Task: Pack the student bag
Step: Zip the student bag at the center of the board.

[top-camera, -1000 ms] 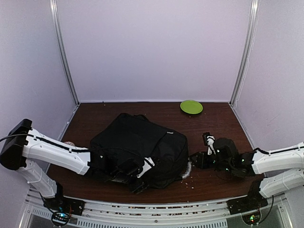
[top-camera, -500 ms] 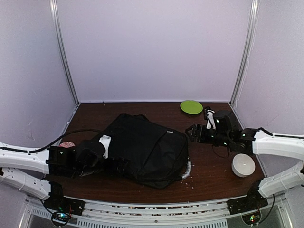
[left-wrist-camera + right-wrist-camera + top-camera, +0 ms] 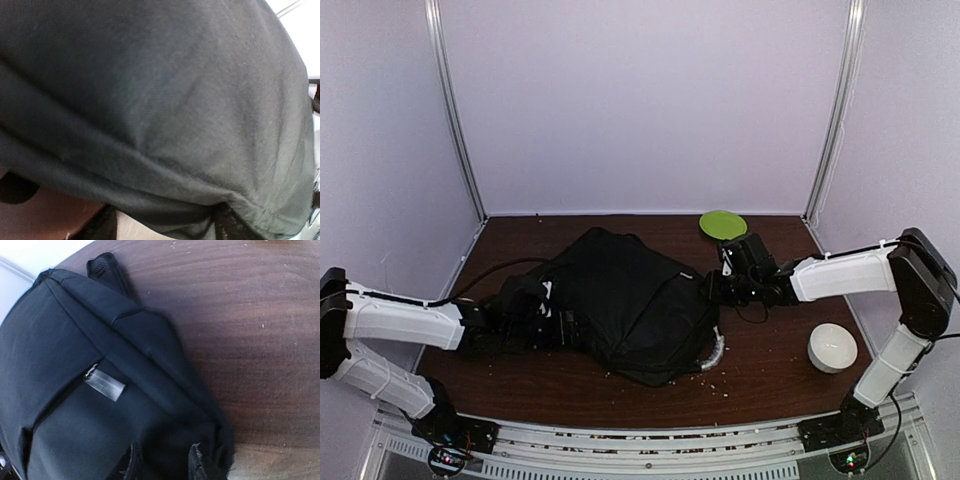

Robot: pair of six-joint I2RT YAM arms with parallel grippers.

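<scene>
I'm working in a lab test booth: blank pale walls (image 3: 640,100) and metal posts (image 3: 455,110) enclose a dark wooden desk (image 3: 770,370), with left arm (image 3: 400,320) and right arm (image 3: 840,275) bolted to a metal rail (image 3: 640,440).

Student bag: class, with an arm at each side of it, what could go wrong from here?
The right gripper sits at the right edge of the student bag, close to the green plate; a swing could knock it. The left wrist view shows mostly fabric, so the left gripper may grab blindly or drag the bag.
</scene>
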